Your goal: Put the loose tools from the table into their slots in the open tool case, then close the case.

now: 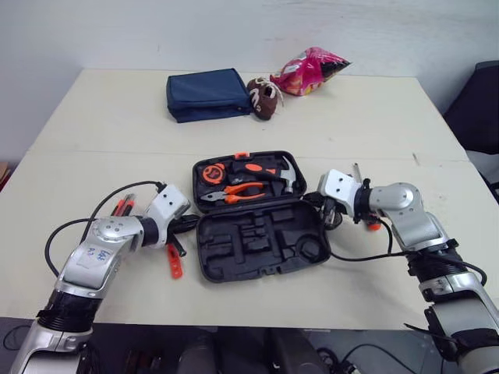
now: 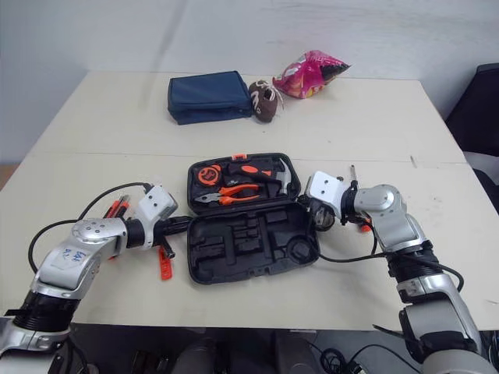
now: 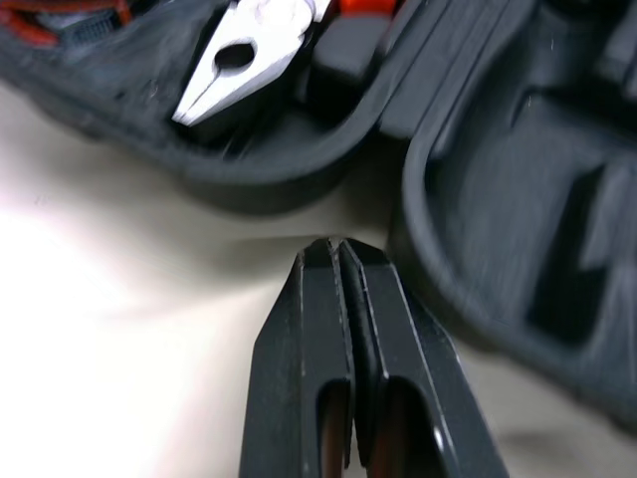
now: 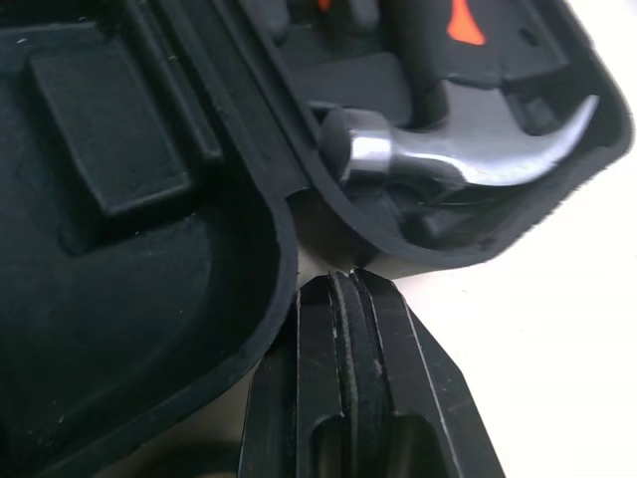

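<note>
- Tool with slim red handle [image 1: 175, 263]: lies flat on the pale table [image 1: 101, 132], just beside the case's left wall and near the left gripper. It is probably light, stiff and smooth, so a pinch across the middle of the handle looks safest.
- Open black moulded-plastic tool case [image 1: 234, 253]: sits at the table's centre, and its near half shows empty recesses. It is likely rigid and light. For closing, a push at the free rim, away from the hinge, should serve.
- Left gripper [image 3: 336, 251]: fingers pressed together, holding nothing, tip close to the case's left wall.
- Right gripper [image 4: 350, 284]: fingers pressed together, holding nothing, tip just beside the right wall.
- Far half of the case: the steel claw hammer [image 4: 468, 149], orange-handled pliers [image 1: 238, 192] and orange tape measure [image 1: 212, 173] are seated.
- Further loose tools: red-handled pieces [image 1: 123, 206] lie beside the left forearm. A thin metal-shafted screwdriver [image 1: 356, 171] lies beyond the right gripper, its handle partly hidden.
- Far edge: navy fabric pouch [image 1: 207, 94], small brown shoe, pink snack bag [image 1: 312, 72].
</note>
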Controlling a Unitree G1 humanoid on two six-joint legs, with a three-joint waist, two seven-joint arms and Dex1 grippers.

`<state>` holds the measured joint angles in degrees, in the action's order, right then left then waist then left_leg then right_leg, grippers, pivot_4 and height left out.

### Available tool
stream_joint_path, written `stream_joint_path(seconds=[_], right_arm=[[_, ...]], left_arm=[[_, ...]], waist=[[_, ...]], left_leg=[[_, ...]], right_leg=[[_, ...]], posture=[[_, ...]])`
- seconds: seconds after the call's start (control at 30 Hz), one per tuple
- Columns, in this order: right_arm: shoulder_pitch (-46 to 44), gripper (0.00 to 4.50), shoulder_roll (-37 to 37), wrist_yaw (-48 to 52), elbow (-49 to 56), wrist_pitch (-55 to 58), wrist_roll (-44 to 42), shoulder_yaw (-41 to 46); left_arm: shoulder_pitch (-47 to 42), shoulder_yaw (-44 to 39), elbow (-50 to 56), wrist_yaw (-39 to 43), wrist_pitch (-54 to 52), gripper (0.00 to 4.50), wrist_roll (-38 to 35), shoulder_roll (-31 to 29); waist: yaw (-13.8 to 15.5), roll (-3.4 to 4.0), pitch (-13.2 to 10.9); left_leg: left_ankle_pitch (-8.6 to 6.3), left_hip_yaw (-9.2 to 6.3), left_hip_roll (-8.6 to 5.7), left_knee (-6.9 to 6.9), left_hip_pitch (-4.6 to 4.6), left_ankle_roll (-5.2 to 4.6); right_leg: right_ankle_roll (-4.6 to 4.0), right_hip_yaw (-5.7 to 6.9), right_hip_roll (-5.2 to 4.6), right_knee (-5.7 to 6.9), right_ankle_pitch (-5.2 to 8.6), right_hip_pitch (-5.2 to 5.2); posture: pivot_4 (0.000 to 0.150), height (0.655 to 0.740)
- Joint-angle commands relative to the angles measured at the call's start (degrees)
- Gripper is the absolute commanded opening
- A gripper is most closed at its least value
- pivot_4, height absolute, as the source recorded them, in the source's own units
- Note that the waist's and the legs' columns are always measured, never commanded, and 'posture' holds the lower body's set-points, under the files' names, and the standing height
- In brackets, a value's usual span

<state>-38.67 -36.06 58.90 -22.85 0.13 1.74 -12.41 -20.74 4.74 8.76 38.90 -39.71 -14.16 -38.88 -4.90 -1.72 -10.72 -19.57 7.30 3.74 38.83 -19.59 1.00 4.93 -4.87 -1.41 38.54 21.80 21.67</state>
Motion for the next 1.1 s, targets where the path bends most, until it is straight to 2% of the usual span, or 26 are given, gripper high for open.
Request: stream_joint_path(seconds=[0.03, 0.37, 0.5, 0.87, 0.97, 1.1], right_arm=[[-0.7, 0.00, 0.2, 1.8, 1.4, 0.0, -0.8, 0.2], [6.1, 0.00, -2.6, 8.5, 14.2, 7.5, -5.2, 0.9], [8.6, 0.00, -3.5, 7.6, 17.5, 9.3, -5.6, 2.1], [10.7, 0.00, -3.7, 4.3, 16.8, 6.6, -5.4, 3.8], [12.0, 0.00, -5.3, 4.2, 17.6, 4.7, -9.3, 9.4], [16.4, 0.00, -10.6, 8.5, 20.0, 3.4, -14.9, 16.0]], left_arm=[[-1.5, 0.7, 0.3, 0.6, 0.4, 0.05, 0.3, 0.8], [-2.4, 1.5, -2.4, 5.5, 4.3, 0.05, 2.0, -1.2], [-1.6, 1.6, -2.5, 6.9, 5.3, 0.05, 2.1, -1.6], [-0.6, -0.9, -3.2, 6.0, 8.1, 0.05, 2.7, -1.6], [1.9, -7.6, -1.4, 8.0, 10.0, 0.05, -0.5, -4.6], [7.8, -16.9, 0.8, 11.3, 12.1, 0.05, -4.3, -8.7]], waist=[[0.0, 0.00, 0.0], [0.1, 0.00, 0.0], [0.1, 0.00, 0.0], [0.2, 0.00, 0.0], [0.0, -0.01, 0.0], [0.1, 0.00, 0.0]], left_leg=[[0.00, 0.00, 0.00, 0.00, 0.00, 0.00], [0.00, -0.18, 0.00, 0.04, -0.13, 0.01], [0.00, -0.21, 0.00, 0.06, -0.17, 0.01], [-0.01, -0.27, -0.01, 0.11, -0.22, 0.01], [-0.01, -0.27, 0.00, 0.11, -0.25, 0.01], [-0.01, -0.29, 0.00, 0.23, -0.74, 0.01]], right_leg=[[0.00, 0.01, 0.00, 0.01, 0.00, 0.00], [0.00, 0.17, -0.02, -0.02, 0.00, 0.00], [0.00, 0.20, -0.02, -0.04, 0.00, 0.01], [0.00, 0.25, -0.03, -0.07, 0.00, 0.01], [0.00, 0.26, -0.03, -0.05, 0.00, 0.04], [0.00, 0.25, -0.06, 0.11, 0.00, 0.58]], posture=[[0.150, 0.7400], [0.150, 0.7400], [0.150, 0.7400], [0.150, 0.7400], [0.150, 0.7400], [0.150, 0.7400]])
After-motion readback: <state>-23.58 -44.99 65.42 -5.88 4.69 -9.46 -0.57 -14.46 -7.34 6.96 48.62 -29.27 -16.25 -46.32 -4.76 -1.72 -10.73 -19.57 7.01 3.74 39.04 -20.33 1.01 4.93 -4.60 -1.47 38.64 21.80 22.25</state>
